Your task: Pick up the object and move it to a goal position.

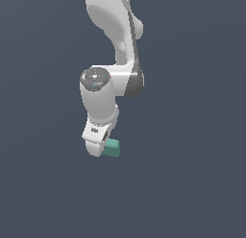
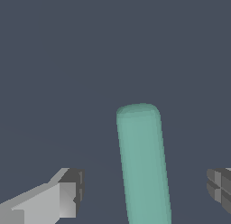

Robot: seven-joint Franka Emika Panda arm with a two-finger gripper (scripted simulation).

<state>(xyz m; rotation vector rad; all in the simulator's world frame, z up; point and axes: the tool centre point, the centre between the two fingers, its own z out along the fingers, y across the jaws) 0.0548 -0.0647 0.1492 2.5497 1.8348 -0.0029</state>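
- Gripper [image 2: 143, 191] stood wide, its grey pads [image 2: 74, 191] clear of the block on either side.
- White arm [image 1: 113, 50] reached steeply down, wrist bent toward the exterior view's left.
- Teal block [image 1: 112, 148], matte with rounded corners, sat between the fingers on the plain grey floor [image 1: 192, 184].

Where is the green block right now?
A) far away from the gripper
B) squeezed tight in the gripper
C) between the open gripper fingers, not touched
C: in the wrist view the teal-green block sits in the gap between the gripper fingers, with space on both sides.
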